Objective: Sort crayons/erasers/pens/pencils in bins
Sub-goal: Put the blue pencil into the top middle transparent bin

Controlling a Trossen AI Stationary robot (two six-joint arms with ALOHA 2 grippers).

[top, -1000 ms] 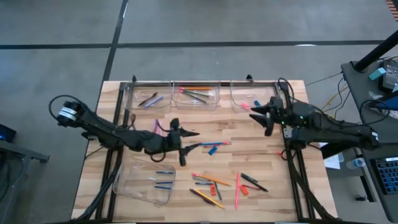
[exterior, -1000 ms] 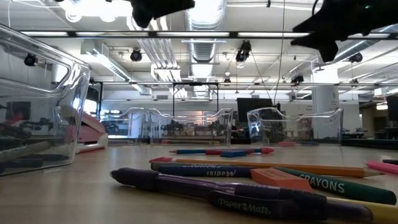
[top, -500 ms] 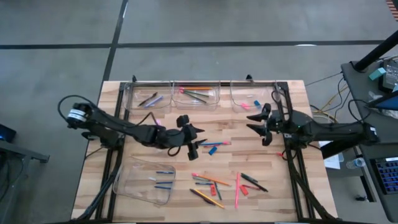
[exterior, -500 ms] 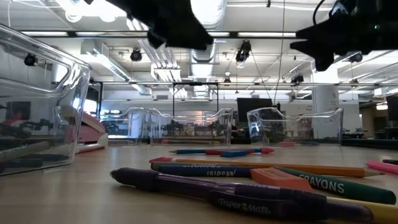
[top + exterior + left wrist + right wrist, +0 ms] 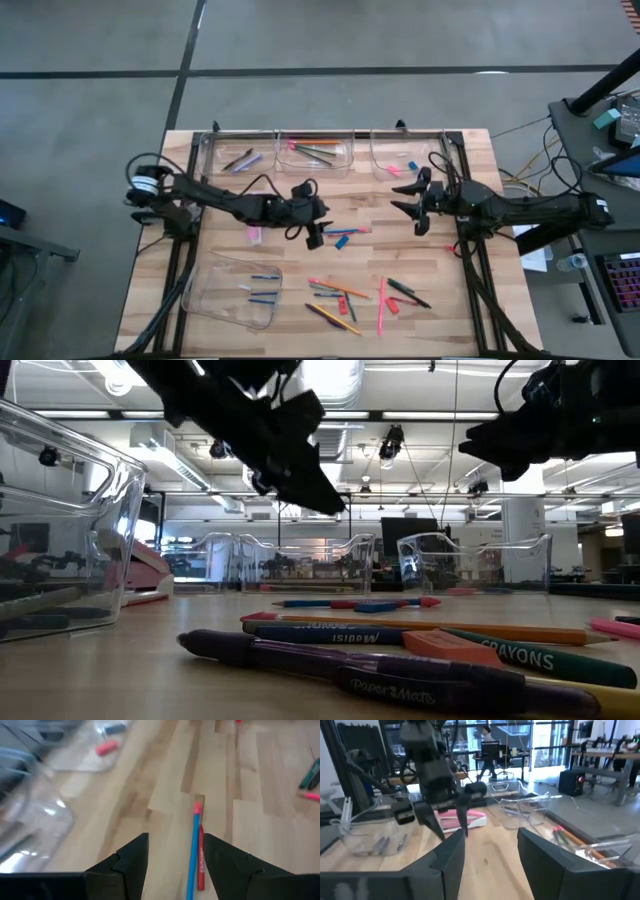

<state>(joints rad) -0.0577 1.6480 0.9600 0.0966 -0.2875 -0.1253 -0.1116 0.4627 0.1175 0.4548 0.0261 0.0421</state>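
As the high view shows it, the left gripper (image 5: 318,228) sits mid-frame over the light wooden slatted table (image 5: 470,300), fingers spread and empty, just left of a blue stick and red stick pair (image 5: 343,236); the right gripper (image 5: 412,202) hangs right of centre, fingers also apart, empty. Three clear plastic bins line the top edge (image 5: 315,153), a fourth clear bin (image 5: 232,290) sits lower left, and a loose cluster of orange, pink and dark sticks (image 5: 362,298) lies lower centre. Low view: a dark pen (image 5: 350,672) and a green crayon (image 5: 540,656) lie in the bottom foreground, both grippers up top. Left wrist view: the blue and red sticks (image 5: 196,851) lie between the parted fingers (image 5: 131,860), not touched. Right wrist view: own fingers (image 5: 540,854) apart, left arm's gripper (image 5: 442,817) upper left.
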